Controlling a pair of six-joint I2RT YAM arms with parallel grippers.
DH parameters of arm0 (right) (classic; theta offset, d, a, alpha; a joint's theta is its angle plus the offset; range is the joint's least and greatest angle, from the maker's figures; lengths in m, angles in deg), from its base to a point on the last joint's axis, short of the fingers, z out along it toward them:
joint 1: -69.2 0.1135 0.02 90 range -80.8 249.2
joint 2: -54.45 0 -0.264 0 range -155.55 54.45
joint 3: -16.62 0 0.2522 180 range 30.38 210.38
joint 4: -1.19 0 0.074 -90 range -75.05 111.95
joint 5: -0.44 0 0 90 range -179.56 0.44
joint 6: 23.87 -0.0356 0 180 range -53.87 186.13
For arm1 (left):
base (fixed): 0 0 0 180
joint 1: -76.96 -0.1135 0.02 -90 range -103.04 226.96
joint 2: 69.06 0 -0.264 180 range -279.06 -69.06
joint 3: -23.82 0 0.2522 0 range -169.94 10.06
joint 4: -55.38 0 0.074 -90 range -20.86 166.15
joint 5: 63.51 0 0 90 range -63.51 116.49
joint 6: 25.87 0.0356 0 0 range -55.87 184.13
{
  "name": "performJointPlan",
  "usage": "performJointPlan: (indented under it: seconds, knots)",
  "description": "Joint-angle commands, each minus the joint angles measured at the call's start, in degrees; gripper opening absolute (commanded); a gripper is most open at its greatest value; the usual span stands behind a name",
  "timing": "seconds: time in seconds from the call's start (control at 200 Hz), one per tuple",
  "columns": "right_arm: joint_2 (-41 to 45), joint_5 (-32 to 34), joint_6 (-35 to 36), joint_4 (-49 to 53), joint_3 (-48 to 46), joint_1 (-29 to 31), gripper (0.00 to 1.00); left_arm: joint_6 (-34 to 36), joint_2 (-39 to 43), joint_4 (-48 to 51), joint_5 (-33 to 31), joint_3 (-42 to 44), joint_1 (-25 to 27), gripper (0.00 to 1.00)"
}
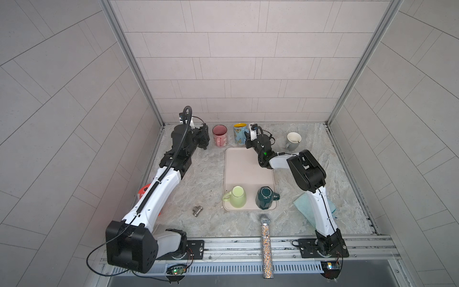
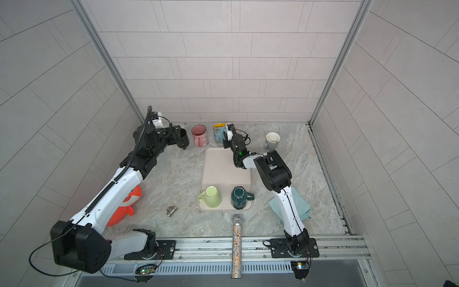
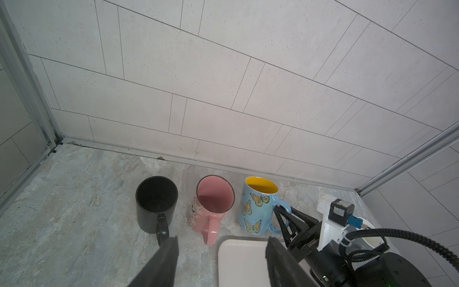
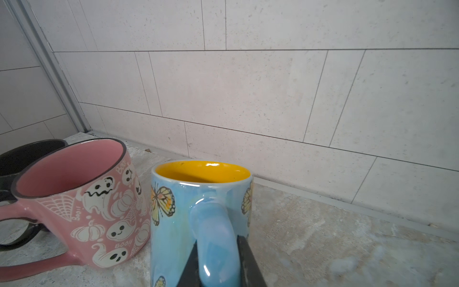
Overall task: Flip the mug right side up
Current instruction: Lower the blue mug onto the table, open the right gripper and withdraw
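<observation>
On the near end of the tray (image 1: 248, 169), a green mug (image 1: 237, 197) and a teal mug (image 1: 265, 198) stood upside down. Farther back, the right end effector (image 4: 218, 263) gripped the handle of the upright butterfly mug (image 4: 178, 223) on the surface (image 1: 203, 179). The left end effector (image 3: 221, 248) gaped by the black mug (image 3: 156, 201), perhaps touching its handle.

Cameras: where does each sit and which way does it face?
Top views: high in front, looking down on table, left arm, right arm.
Left wrist: faces back wall past open left fingers; black mug, pink mug, butterfly mug.
Right wrist: right fingers clamp the butterfly mug's handle.
All share the pink mug and butterfly mug.
</observation>
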Motion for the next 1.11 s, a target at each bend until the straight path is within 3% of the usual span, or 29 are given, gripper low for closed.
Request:
performJointPlan:
  seconds: [0.0, 0.52, 0.721, 1.101]
  knots:
    - [-1.17, 4.03, 1.54, -8.19, -0.51, 0.05, 0.0, 0.02, -0.11, -1.89, 0.5, 0.74, -0.53, 0.61]
    - [-1.55, 5.16, 2.58, -9.6, -2.65, 1.09, 0.0, -0.07, 0.06, -2.98, 1.01, 1.7, -0.68, 0.61]
    - [-1.26, 4.66, 2.77, -9.41, -3.0, 1.11, 0.15, -0.01, 0.27, -3.02, 1.01, 1.81, -0.76, 0.61]
    - [0.21, 4.45, 3.77, -8.95, -5.15, 1.16, 0.3, 0.02, 1.35, -3.6, 1.02, 2.66, -0.77, 0.61]
